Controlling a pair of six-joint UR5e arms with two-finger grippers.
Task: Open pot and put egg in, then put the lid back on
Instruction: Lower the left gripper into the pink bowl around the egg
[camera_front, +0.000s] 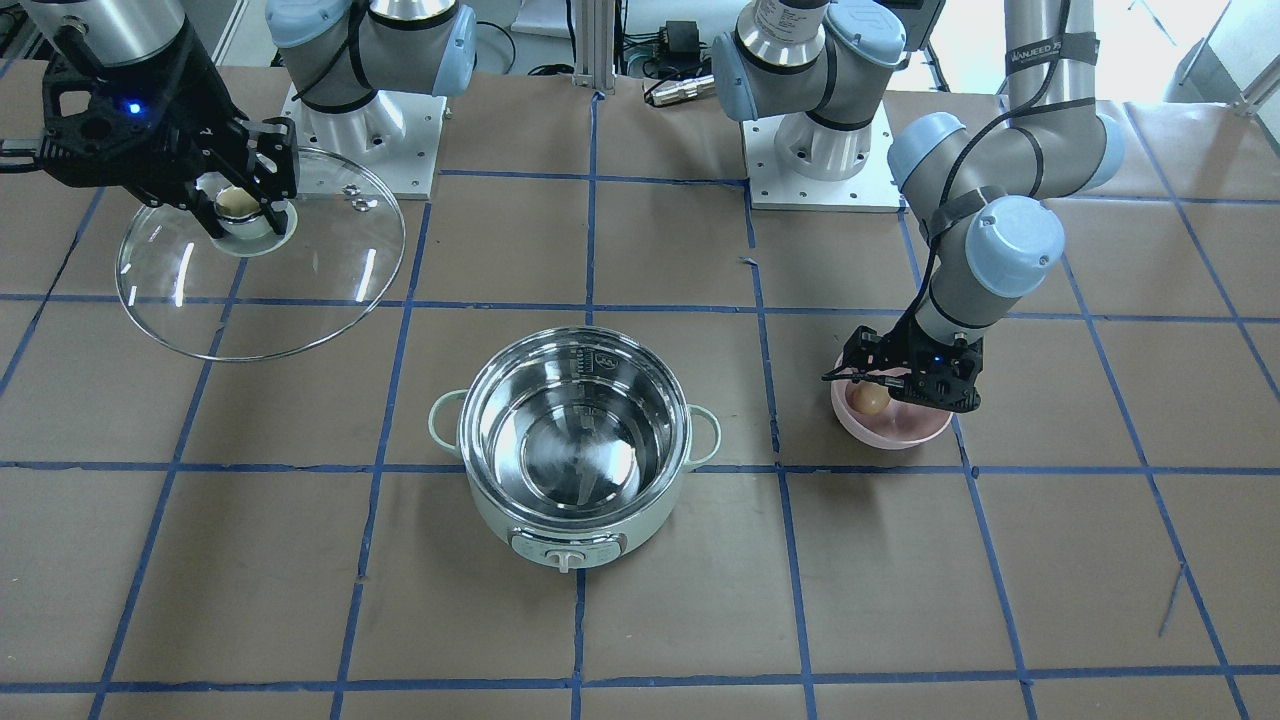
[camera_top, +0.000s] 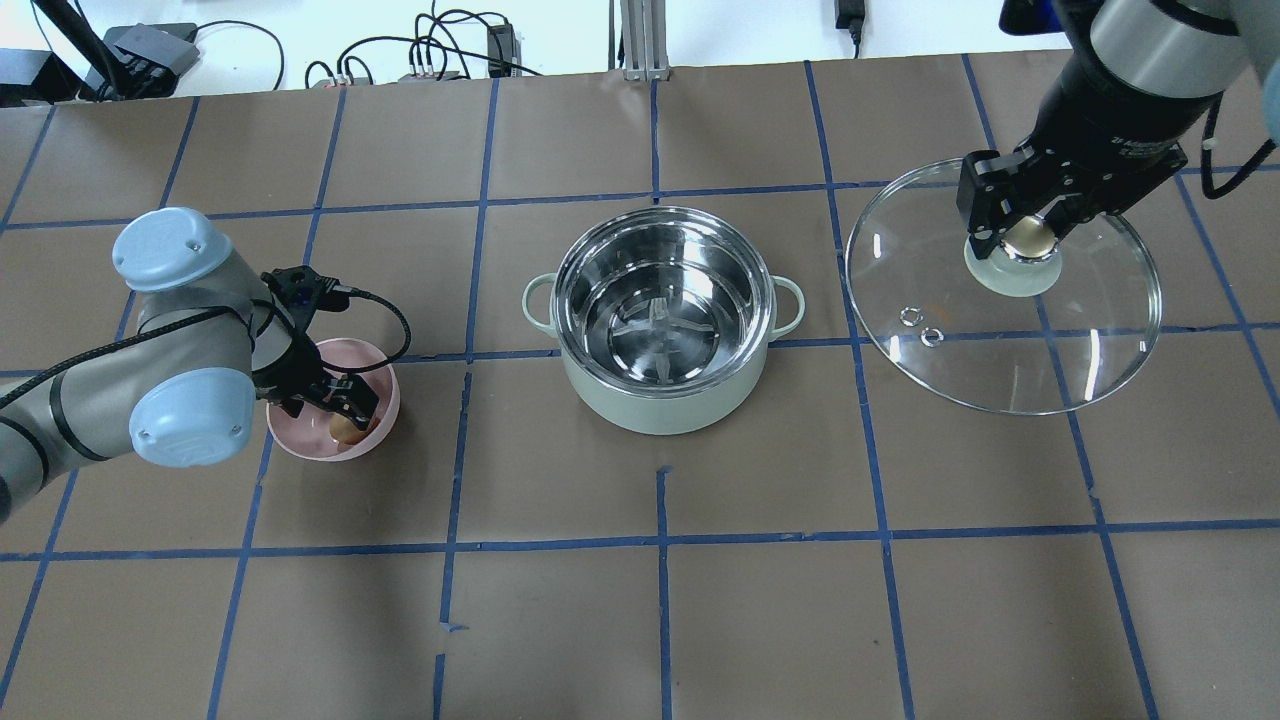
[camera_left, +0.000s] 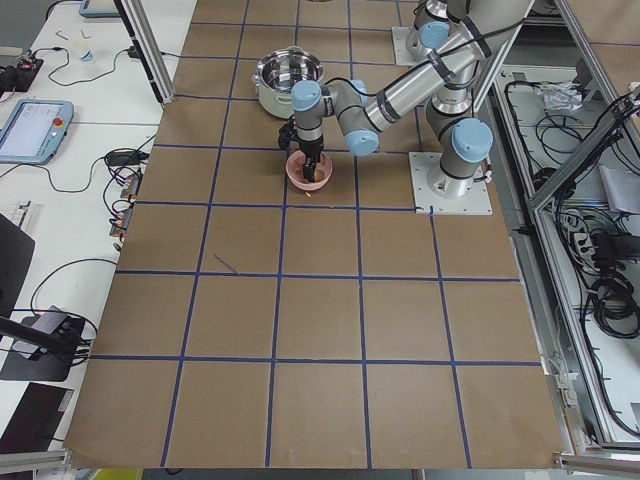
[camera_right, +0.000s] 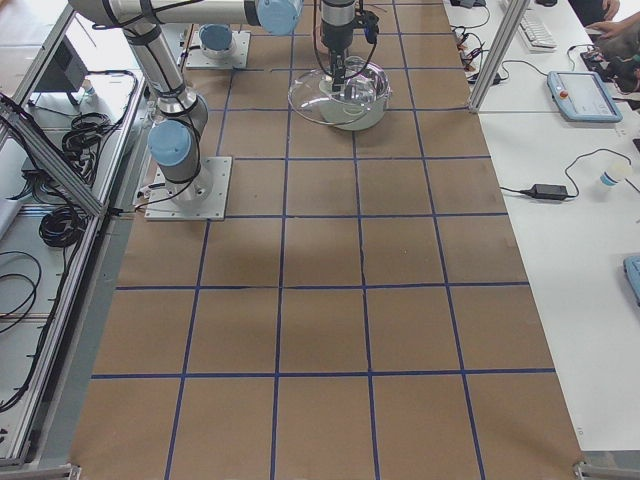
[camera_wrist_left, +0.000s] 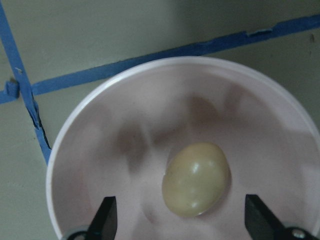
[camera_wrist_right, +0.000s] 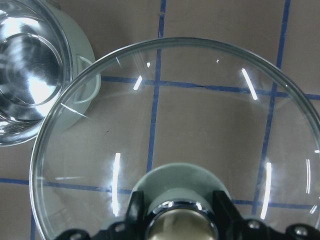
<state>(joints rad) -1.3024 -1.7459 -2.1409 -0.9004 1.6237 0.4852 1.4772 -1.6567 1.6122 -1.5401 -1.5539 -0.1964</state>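
While the left gripper, spread, straddled the egg, a skewed squeeze risked rolling it; right gripper clamped the lid.

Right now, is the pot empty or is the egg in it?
Empty. The pot shows only bare steel inside; the egg lies in the pink bowl by the open left gripper.

Table: brown, blue tape grid.
Pot: stands open at overhead view's centre.
Pink bowl: left of the pot, apart.
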